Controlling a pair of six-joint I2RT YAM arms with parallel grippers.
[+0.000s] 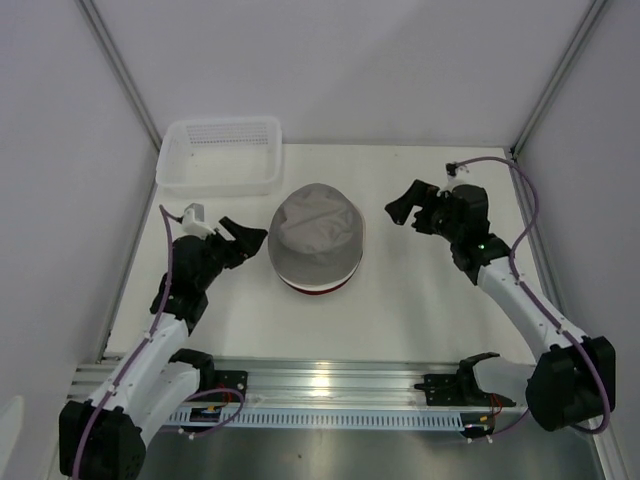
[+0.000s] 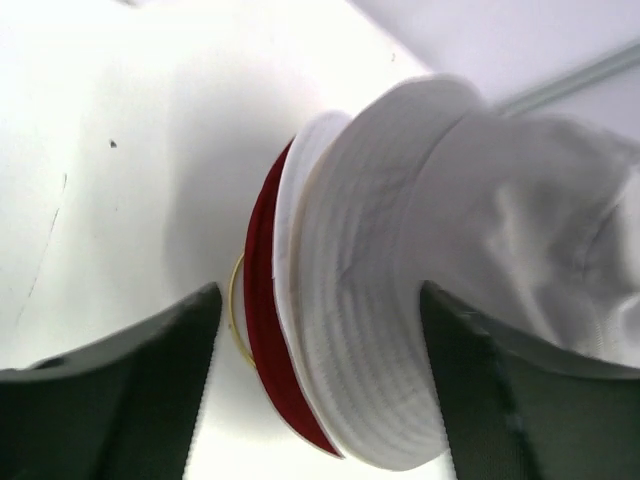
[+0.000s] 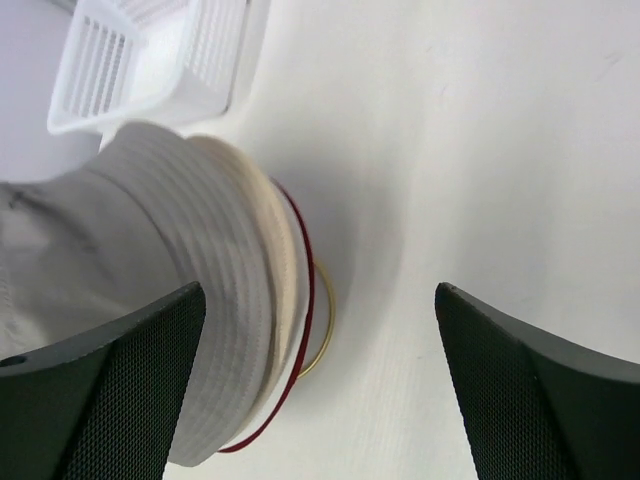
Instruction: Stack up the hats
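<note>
Both jaws stand spread, pinching nothing. The left gripper [image 2: 318, 300] and right gripper [image 3: 318, 290] flank the hats [image 1: 317, 240], which lie stacked between them, grey on top. If a finger snags a brim in pulling away, it could drag the stack off its gold ring [image 3: 322, 335]. Beyond the left jaws, the basket [image 1: 172, 170] shows nothing inside

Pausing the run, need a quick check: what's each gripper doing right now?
Left gripper: open, holding nothing, beside the hat stack.
Right gripper: open, holding nothing.
</note>
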